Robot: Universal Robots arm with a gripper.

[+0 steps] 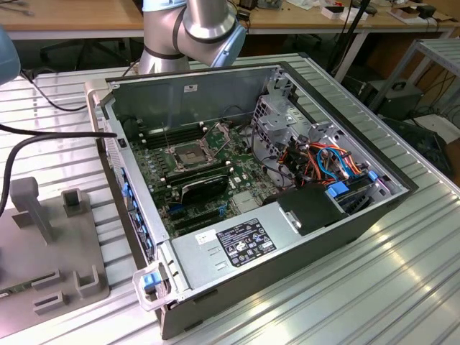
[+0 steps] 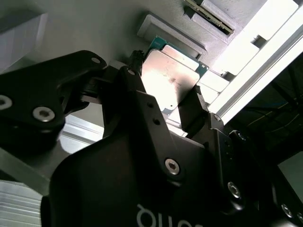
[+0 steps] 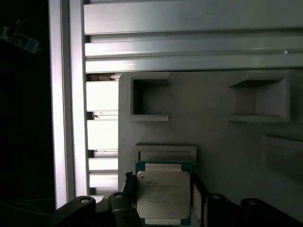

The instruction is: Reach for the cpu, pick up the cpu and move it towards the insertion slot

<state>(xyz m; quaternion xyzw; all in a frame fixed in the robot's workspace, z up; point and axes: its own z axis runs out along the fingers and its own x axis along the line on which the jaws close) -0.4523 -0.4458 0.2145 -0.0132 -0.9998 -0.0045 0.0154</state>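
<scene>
Fixture plate (image 1: 29,251), grey with upright posts and pockets, lies at the exterior view's left on the slatted aluminium table (image 1: 402,280). A black cable (image 1: 43,135) runs above it toward the case. To its right stands the open computer case (image 1: 338,223), with the robot arm (image 1: 190,29) rising behind it. Inside the case, the insertion slot (image 1: 185,154) sits on the green board, its dark centre bare and its metal retention plate (image 1: 215,134) tipped up beside it. Just in front of the slot lies a black card (image 1: 205,188), and nearer the front wall a silvery heatsink. Coloured wires (image 1: 323,162) fill the right end of the case.

In both wrist views the gripper (image 3: 163,189) (image 2: 163,82) is over the grey fixture plate, and its two black fingers (image 3: 128,182) (image 2: 191,106) press on opposite edges of the cpu (image 3: 163,196) (image 2: 171,78), clamping it. The chip's pale metal face points toward the cameras. It sits just beside a raised rectangular frame (image 3: 165,153) of the plate. I cannot tell whether it rests on the plate or hangs clear of it.
</scene>
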